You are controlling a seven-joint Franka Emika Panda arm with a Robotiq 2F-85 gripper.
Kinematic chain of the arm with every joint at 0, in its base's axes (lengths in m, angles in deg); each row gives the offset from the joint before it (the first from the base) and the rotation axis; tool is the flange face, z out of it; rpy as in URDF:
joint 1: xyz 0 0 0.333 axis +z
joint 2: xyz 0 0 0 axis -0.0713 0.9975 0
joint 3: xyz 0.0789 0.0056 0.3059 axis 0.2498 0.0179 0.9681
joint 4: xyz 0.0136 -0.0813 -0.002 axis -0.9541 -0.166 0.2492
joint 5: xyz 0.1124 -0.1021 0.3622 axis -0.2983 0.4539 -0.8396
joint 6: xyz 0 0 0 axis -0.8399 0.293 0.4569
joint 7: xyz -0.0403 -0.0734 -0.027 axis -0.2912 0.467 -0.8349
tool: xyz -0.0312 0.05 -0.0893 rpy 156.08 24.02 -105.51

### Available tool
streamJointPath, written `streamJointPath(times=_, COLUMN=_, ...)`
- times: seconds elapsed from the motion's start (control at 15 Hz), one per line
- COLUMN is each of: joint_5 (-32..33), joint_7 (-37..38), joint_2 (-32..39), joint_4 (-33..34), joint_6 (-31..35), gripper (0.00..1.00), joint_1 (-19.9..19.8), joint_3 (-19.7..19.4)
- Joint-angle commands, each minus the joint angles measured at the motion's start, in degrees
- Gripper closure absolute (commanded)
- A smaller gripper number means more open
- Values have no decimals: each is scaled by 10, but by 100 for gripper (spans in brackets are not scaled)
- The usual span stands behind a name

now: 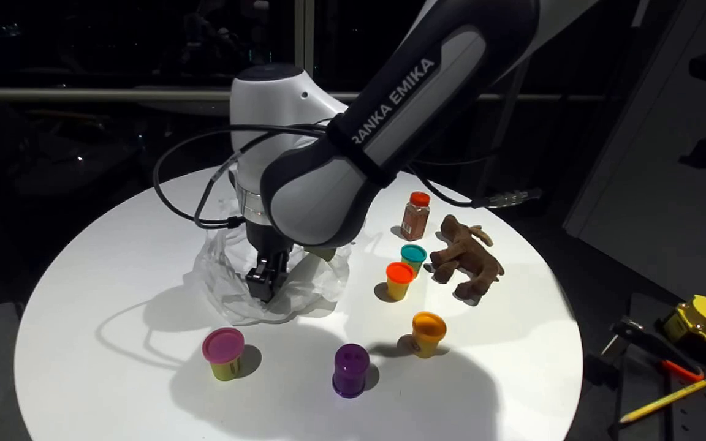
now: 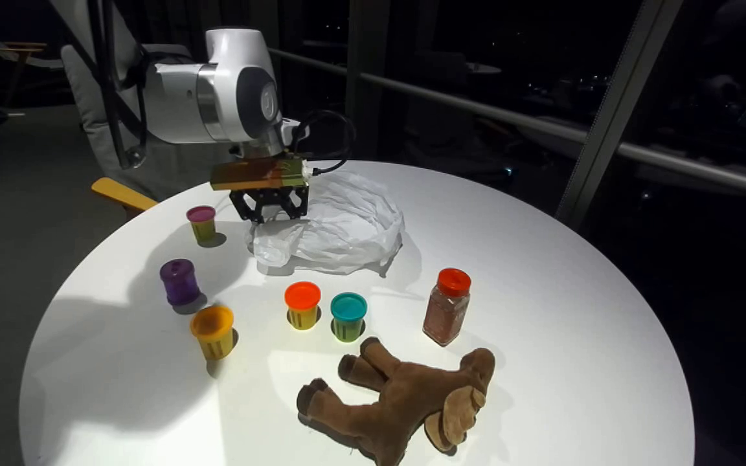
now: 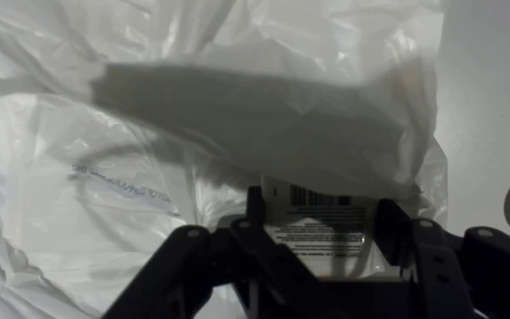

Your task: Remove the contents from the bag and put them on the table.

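Observation:
A crumpled, translucent white plastic bag lies on the round white table; it shows in both exterior views (image 1: 224, 297) (image 2: 360, 236) and fills much of the wrist view (image 3: 95, 212). My gripper (image 1: 265, 294) points down, low at the bag; it also shows in an exterior view (image 2: 277, 215). In the wrist view my fingers (image 3: 321, 212) are partly apart, one against each side of a pale container (image 3: 317, 239) with a printed label and barcode. A shaded bag fold covers the container's upper part. The container is hidden in both exterior views.
A pink-lidded tub (image 1: 223, 349), purple tub (image 1: 350, 369), yellow-orange tub (image 1: 428, 334), orange-lidded tub (image 1: 399, 282) and teal-lidded tub (image 2: 348, 317) stand on the table (image 2: 541, 362). A red-capped jar (image 2: 447, 307) and brown plush moose (image 2: 405, 398) are farther from my gripper.

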Motion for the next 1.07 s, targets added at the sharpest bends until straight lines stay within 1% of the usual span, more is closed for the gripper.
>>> streamJointPath(times=0.0, joint_5=-4, joint_7=14, joint_2=-14, joint_4=8, joint_6=-5, gripper=66, joint_1=6, joint_3=-11)
streamJointPath(times=0.33, joint_5=1, joint_7=83, joint_2=-53, joint_4=-3, joint_6=7, gripper=66, joint_1=24, joint_3=-46)
streamJointPath(times=0.67, joint_5=31, joint_7=166, joint_2=-80, joint_4=-13, joint_6=13, gripper=66, joint_1=62, joint_3=-103)
streamJointPath(times=0.8, joint_5=51, joint_7=205, joint_2=-84, joint_4=-16, joint_6=10, gripper=66, joint_1=84, joint_3=-130)
streamJointPath(times=1.0, joint_5=108, joint_7=289, joint_2=-79, joint_4=-13, joint_6=6, gripper=66, joint_1=132, joint_3=-192)
